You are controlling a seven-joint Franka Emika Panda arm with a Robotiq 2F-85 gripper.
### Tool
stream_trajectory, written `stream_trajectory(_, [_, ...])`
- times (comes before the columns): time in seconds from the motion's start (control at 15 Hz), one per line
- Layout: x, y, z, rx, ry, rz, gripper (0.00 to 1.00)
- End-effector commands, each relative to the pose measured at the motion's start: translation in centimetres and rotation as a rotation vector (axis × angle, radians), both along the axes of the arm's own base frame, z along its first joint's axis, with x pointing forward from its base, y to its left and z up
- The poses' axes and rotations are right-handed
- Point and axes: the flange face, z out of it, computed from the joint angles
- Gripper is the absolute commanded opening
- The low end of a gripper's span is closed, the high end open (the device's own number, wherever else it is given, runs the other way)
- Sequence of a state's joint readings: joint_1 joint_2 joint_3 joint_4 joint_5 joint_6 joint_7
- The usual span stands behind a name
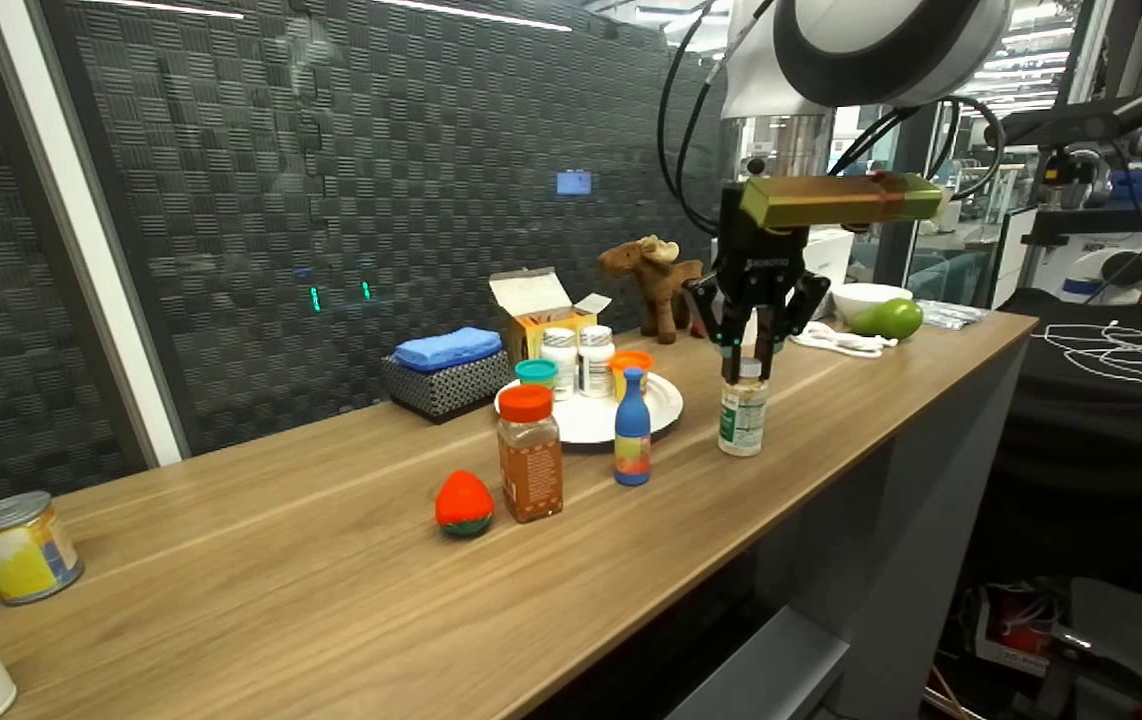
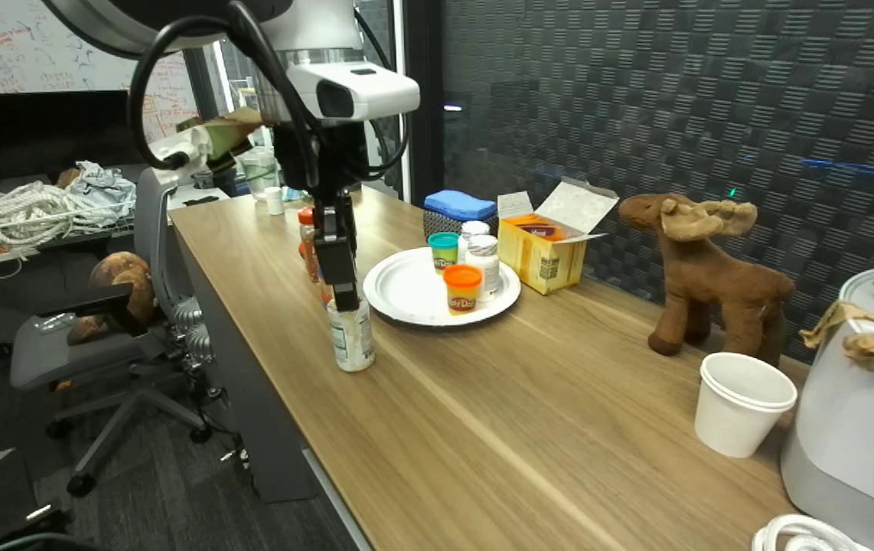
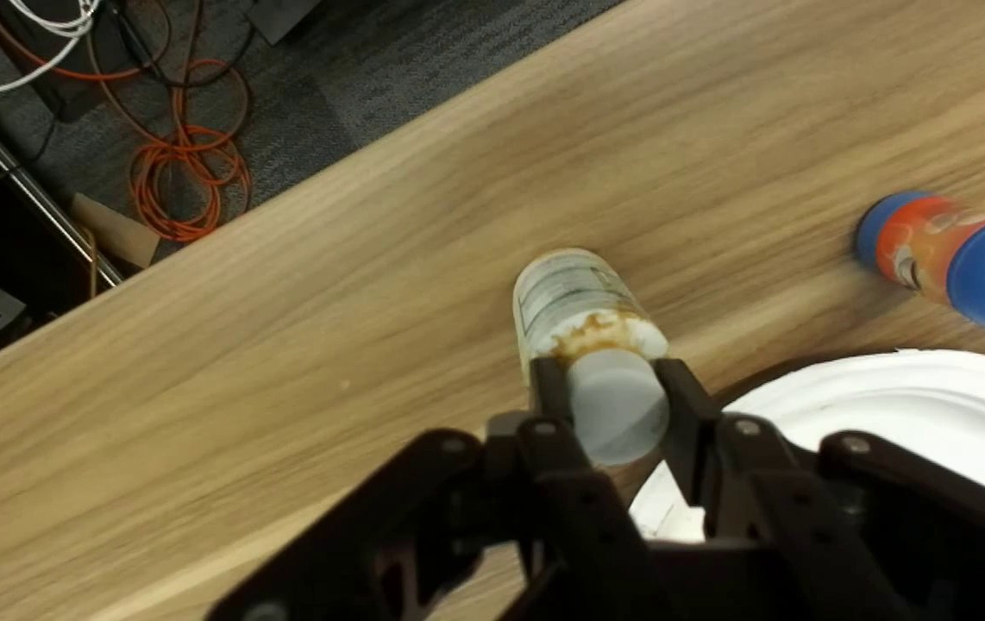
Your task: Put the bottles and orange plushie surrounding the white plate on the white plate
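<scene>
The fingers [image 3: 551, 392] are pinching the bottle [image 3: 574, 297] by its cap [image 3: 617, 410], off the plate [image 2: 399, 287] but near it. That shallow hold is probably risking a slip or swing; a low carry would be risking a knock against the orange-lidded tub [image 2: 461, 291].

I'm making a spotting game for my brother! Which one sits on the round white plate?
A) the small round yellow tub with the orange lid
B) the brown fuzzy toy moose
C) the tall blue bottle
A, because both exterior views show the small yellow tub standing on the round white plate.
</scene>
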State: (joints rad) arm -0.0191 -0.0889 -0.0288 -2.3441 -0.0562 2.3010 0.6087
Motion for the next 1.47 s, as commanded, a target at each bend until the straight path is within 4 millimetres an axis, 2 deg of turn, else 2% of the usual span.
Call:
stream_trajectory(0.0, [0.3, 0.7, 2.1, -0.045, -0.006, 0.018, 0.09])
stream_trajectory(0.2, [1.3, 2.2, 4.4, -0.122, -0.023, 0.065, 0.08])
stream_trajectory(0.53, [4.1, 7.0, 7.0, -0.133, -0.104, 0.161, 0.08])
stream_trajectory(0.8, [5.9, 8.6, 6.5, -0.128, -0.137, 0.184, 0.08])
stream_trajectory(1.13, [8.4, 8.5, 4.6, -0.122, -0.158, 0.197, 0.08])
stream_trajectory(1.4, [9.6, 7.3, 3.2, -0.120, -0.142, 0.184, 0.08])
